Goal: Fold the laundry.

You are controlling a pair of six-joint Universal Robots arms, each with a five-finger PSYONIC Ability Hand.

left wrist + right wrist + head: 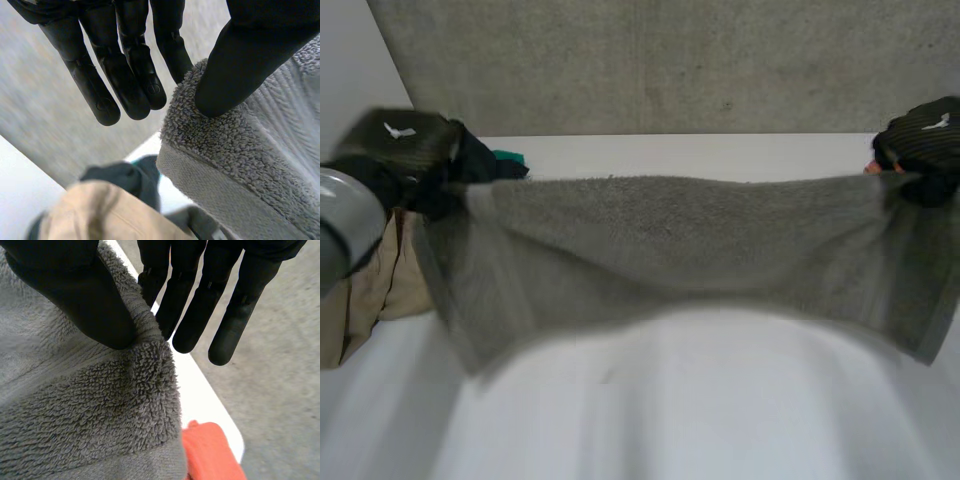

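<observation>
**Above the bench, a towel strung corner to corner**

Over the white bench [670, 152] the grey towel [670, 240] hangs lengthwise between the two hands, its long axis running side to side. The left hand [405, 150] has one upper corner clamped between thumb [240, 75] and a finger, its other fingers straight. The right hand [925, 140] pinches the opposite upper corner the same way under its thumb [75, 300]. The top edge sags a little in the middle, and the rest drapes down towards the robot. I cannot tell whether the lower edge touches the bench.

Neither hand is nearer, since each is at its own end. A fold likely turns on bringing the corners together or laying the towel flat.

More laundry lies loose:
- By the left hand: a beige garment [380, 290] and a dark garment [480, 160].
- Near the right hand: an orange cloth [212, 452] at the bench's edge.
</observation>
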